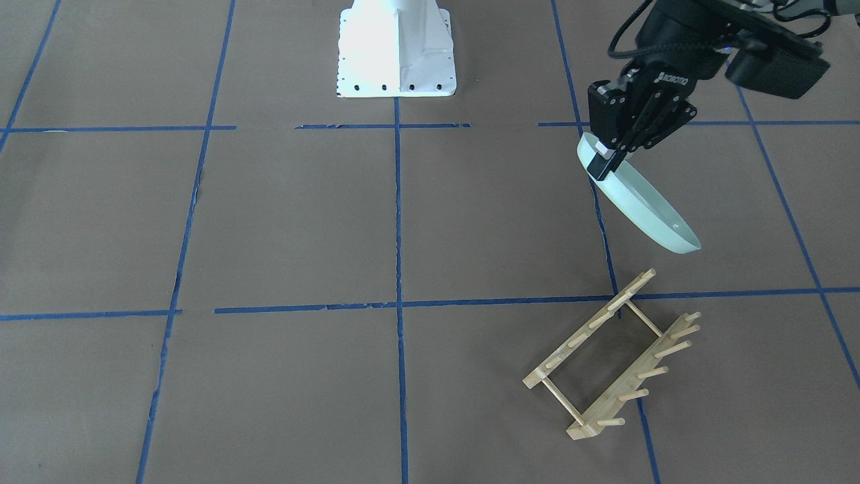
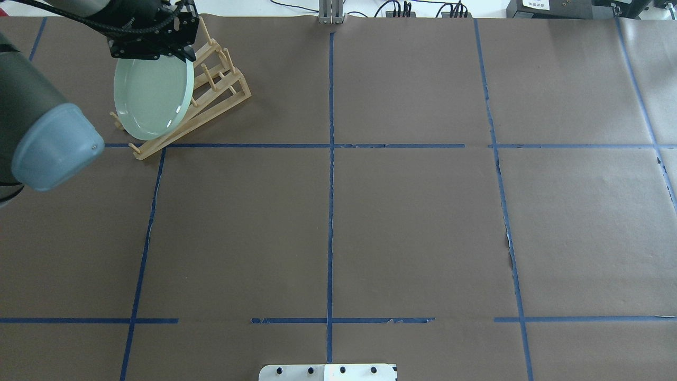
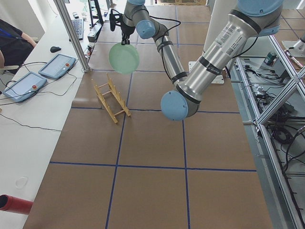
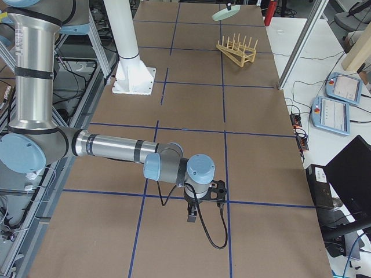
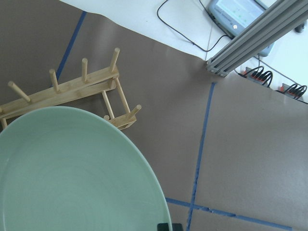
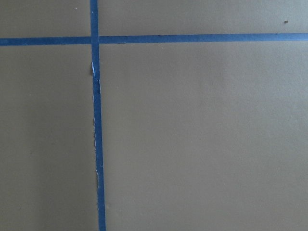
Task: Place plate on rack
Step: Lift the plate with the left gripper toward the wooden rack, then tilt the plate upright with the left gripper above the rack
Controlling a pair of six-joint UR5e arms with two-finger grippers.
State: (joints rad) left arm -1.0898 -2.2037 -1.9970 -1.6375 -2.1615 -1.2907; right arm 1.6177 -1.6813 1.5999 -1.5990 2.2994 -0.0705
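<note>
Left gripper [image 1: 607, 160] clamped plate [image 1: 648, 208] by upper rim; plate hung tilted in air, lower edge clear of rack [image 1: 608, 356] pegs, gap between; right gripper [image 4: 193, 213] well apart, low over table [image 4: 261, 174], empty, whether open or closed unreadable.

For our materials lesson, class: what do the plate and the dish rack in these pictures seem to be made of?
Plate: probably glazed ceramic. It is pale mint green and smooth, with glossy highlights and faint concentric rings. Melamine cannot be ruled out.
Dish rack: light wood, possibly bamboo, apparently unpainted. It has matt pale-tan rails, thin round dowels and upright pegs.
</note>
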